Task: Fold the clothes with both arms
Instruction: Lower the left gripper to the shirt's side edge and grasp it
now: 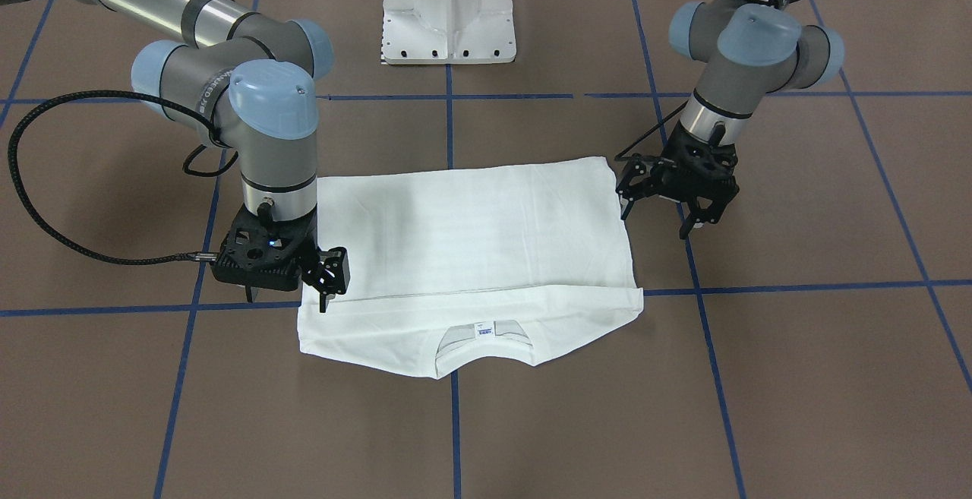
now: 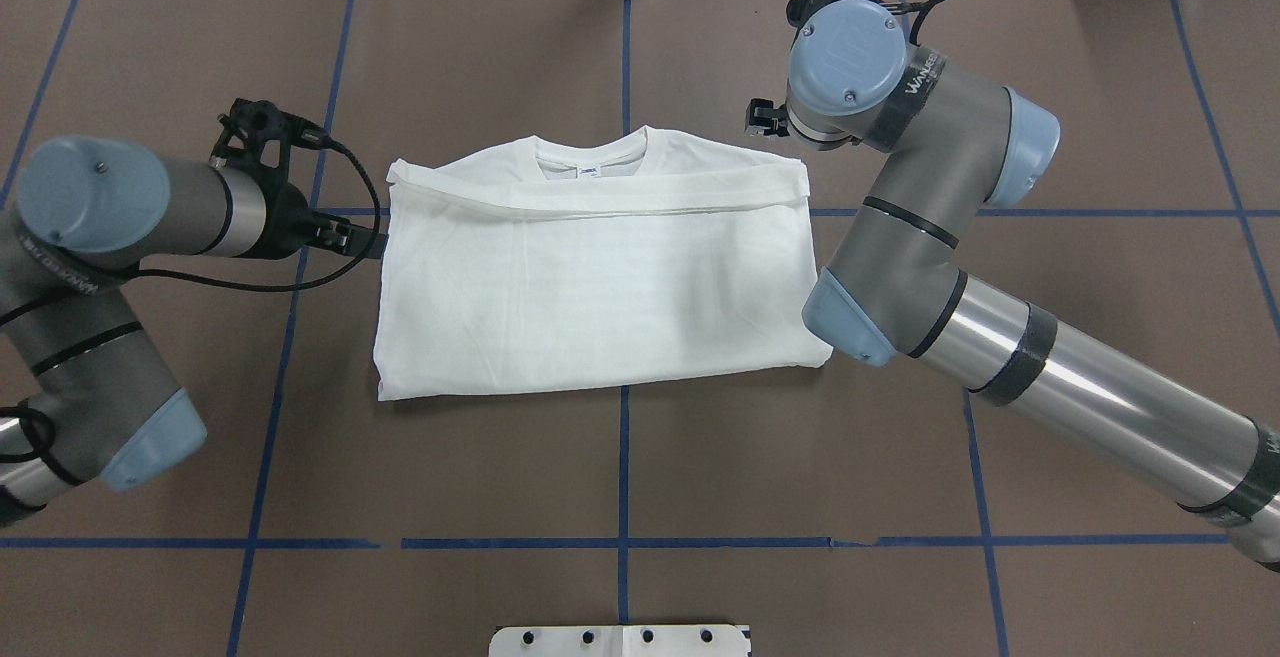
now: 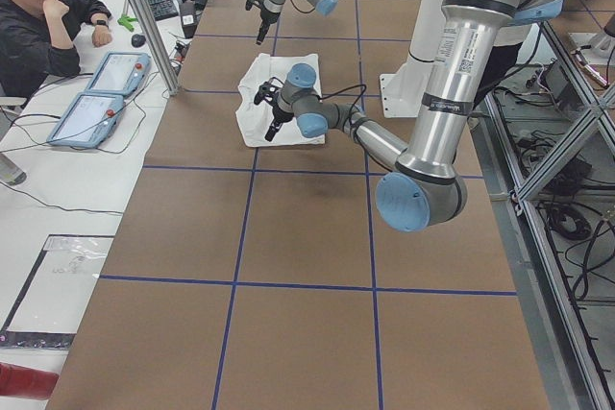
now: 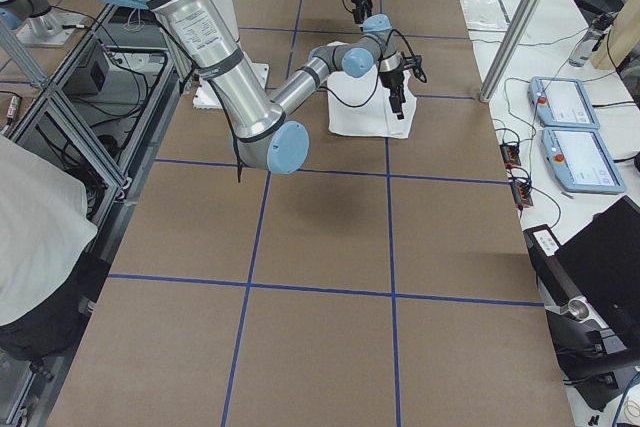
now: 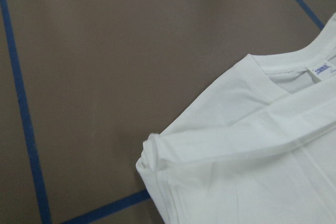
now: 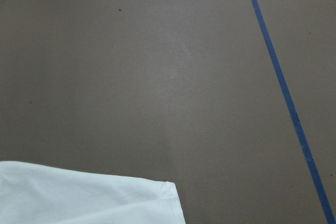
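Note:
The white T-shirt lies folded into a wide rectangle on the brown table, also seen in the overhead view. Its ribbed collar and neck label lie at the edge away from the robot. The printed text is hidden. My left gripper hangs open and empty just off one side edge of the shirt; the overhead view shows it beside that edge. My right gripper is low at the opposite side edge, near the shoulder fold, open and holding nothing. Both wrist views show only cloth and table.
The white metal pedestal base stands at the robot's side of the table behind the shirt. Blue tape lines cross the brown table surface. An operator sits past the table's far side with tablets.

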Robot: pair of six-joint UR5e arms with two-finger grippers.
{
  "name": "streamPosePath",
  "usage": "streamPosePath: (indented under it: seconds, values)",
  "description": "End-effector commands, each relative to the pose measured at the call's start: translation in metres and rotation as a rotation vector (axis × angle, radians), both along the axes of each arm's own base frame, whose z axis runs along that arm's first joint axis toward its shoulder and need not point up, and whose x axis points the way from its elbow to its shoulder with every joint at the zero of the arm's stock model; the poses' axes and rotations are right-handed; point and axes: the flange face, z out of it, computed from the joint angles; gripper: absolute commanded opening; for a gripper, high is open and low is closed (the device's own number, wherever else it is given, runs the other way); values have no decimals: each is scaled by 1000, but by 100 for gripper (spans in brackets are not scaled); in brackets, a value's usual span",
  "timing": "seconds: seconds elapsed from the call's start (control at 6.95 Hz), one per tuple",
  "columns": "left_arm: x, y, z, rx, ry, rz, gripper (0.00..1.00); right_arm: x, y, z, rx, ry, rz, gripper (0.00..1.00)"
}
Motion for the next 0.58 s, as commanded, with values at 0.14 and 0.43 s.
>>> streamPosePath:
  seconds: [0.14,0.43]
  values:
    - [48,74,19,-101,79,-32,100,5,4,15,33,-37,2,100]
    - [74,101,16,-164,106,-30,97,4,4,15,34,-37,-1,100]
